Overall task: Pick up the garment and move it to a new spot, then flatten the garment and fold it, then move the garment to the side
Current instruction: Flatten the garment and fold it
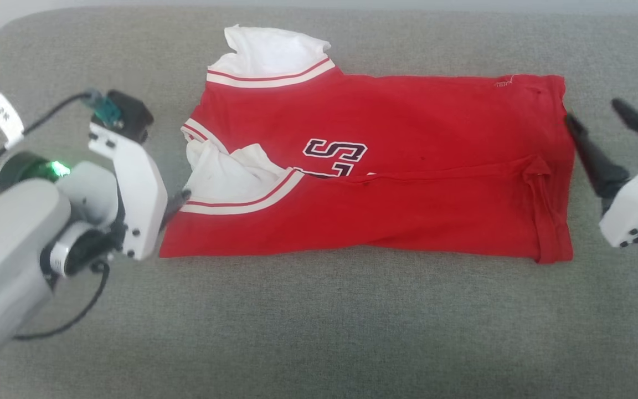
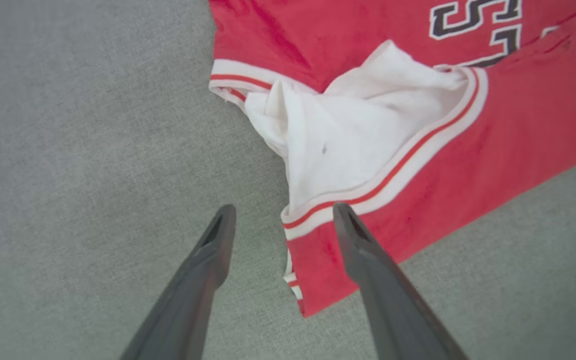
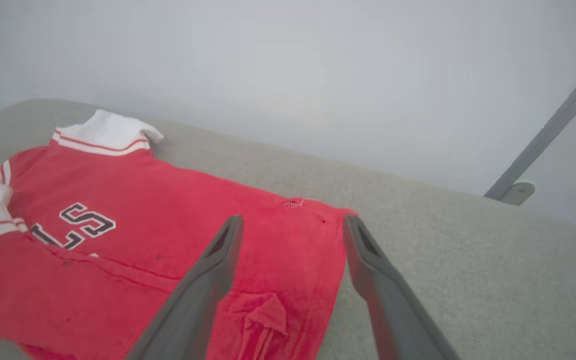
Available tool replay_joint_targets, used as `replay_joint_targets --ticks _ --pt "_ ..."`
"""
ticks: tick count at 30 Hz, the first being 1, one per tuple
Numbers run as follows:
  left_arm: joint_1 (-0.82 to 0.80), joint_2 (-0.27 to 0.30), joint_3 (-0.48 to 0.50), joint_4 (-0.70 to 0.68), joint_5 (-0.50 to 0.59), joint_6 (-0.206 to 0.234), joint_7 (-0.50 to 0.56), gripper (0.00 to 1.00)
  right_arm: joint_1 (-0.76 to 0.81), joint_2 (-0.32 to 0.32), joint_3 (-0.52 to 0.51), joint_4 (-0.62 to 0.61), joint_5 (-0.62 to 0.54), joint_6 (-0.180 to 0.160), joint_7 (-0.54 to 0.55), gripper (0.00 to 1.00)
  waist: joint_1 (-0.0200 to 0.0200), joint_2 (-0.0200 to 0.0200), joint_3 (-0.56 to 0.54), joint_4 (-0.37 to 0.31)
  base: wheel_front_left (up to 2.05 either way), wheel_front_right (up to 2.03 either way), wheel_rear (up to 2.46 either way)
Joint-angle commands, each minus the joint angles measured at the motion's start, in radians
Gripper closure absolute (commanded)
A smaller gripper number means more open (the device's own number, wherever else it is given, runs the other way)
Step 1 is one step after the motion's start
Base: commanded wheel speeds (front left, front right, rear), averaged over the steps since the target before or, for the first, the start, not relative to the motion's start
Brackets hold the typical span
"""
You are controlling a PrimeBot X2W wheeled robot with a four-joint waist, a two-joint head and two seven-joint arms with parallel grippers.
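**Folded red garment lies between two pairs of spread jaws**

The garment [image 1: 385, 199] lies on the grey cushion [image 1: 319, 332], toward the far half in the head view. It is folded into a long band running left to right. The cloth is bright red. A dark letter S [image 1: 336, 152] outlined in white sits near the middle, and the lettering below it is cut off by a folded edge that crosses the cloth lengthwise.

Two white patches show at the left end. The far patch [image 1: 272, 52] sticks out past the far edge, and the near patch [image 1: 225, 172] lies crumpled on top of the red. Each is bordered by a white band with a thin red stripe. At the right end the hem is bunched into a narrow ridge [image 1: 540, 210], and a small pale stitch mark [image 1: 504, 82] sits near the far corner. The rest lies mostly flat with soft wrinkles.

The left jaws are spread wide. In the left wrist view one left finger [image 2: 368, 260] overlaps the garment's near left corner and the other is over bare cushion. The striped band ends between them. Whether either touches the cloth cannot be told.

The right jaws are spread too and grip nothing. In the head view a right finger [image 1: 596, 160] sits just beside the garment's right edge.
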Motion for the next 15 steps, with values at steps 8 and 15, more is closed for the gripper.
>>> replay_joint_targets --ticks 8,15 --pt "0.105 0.073 0.016 -0.150 -0.067 0.133 0.023 0.00 0.081 0.128 -0.201 -0.154 -0.174 0.000 -0.134 0.00 0.0000 0.0000 0.002 -0.028 0.00 0.00 0.00" --pt "0.169 0.088 0.034 -0.097 -0.126 0.165 0.008 0.00 0.148 0.244 -0.264 -0.243 -0.260 0.000 -0.157 0.00 0.0000 0.0000 0.025 -0.091 0.00 0.00 0.00"
